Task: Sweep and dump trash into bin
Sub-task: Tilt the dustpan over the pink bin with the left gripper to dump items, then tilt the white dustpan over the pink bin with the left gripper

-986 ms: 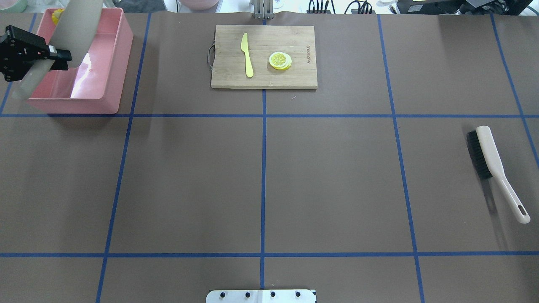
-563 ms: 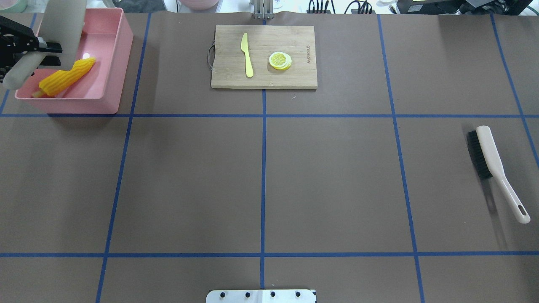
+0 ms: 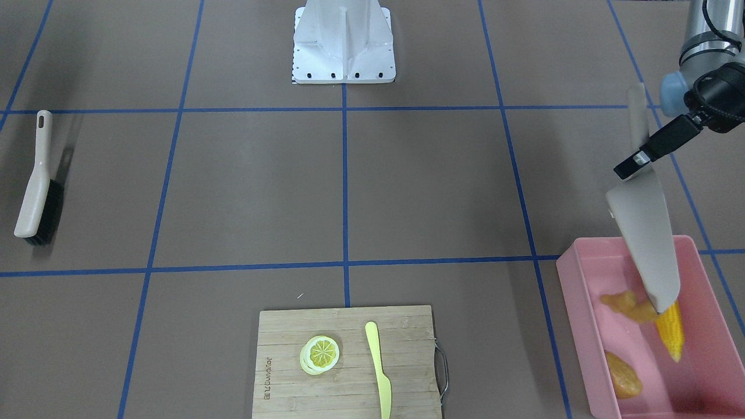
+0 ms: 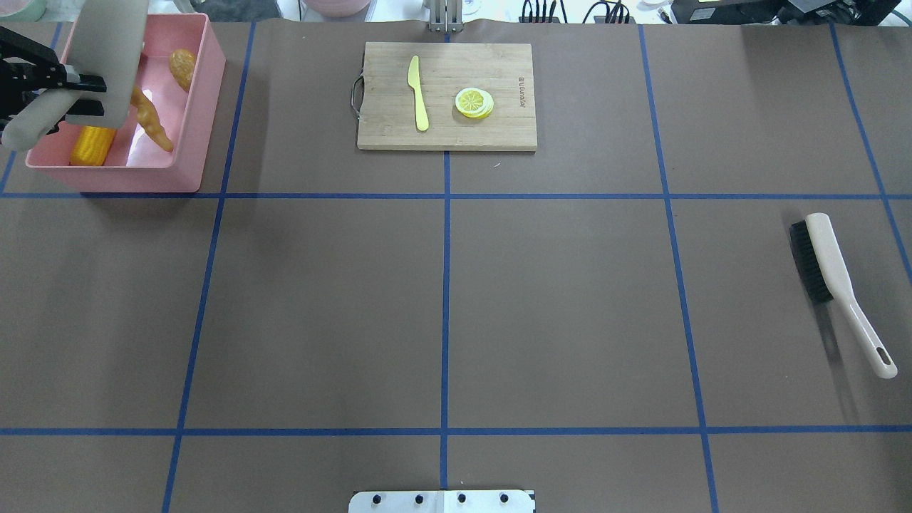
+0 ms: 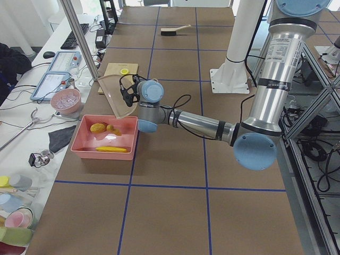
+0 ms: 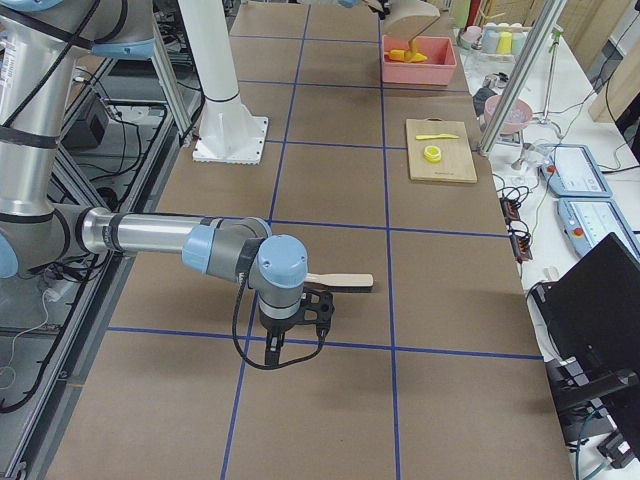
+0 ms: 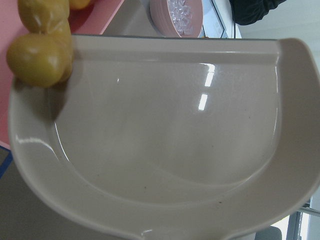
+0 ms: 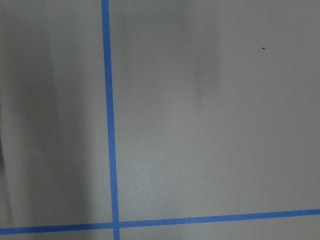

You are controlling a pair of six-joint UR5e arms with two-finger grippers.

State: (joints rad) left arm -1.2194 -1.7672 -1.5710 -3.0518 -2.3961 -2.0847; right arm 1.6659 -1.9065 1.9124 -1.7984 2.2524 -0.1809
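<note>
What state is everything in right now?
dustpan, ginger root sliding off its edge, tilted steeply over bin
left hand, shut on dustpan handle
corn cob, in bin
potato, in bin
ginger root, falling off dustpan into bin
brush, lying on table, not held
right hand, near brush, open or shut unclear

**Silver tubes, blue caps, black tools**

The left arm (image 5: 202, 123) and right arm (image 6: 140, 233) are brushed silver tubes with pale blue joint caps (image 5: 255, 151). Each ends in a black tool: left tool (image 4: 91, 97), right tool (image 6: 298, 318). A black cable (image 6: 238, 325) loops just beside the right tool.
</note>
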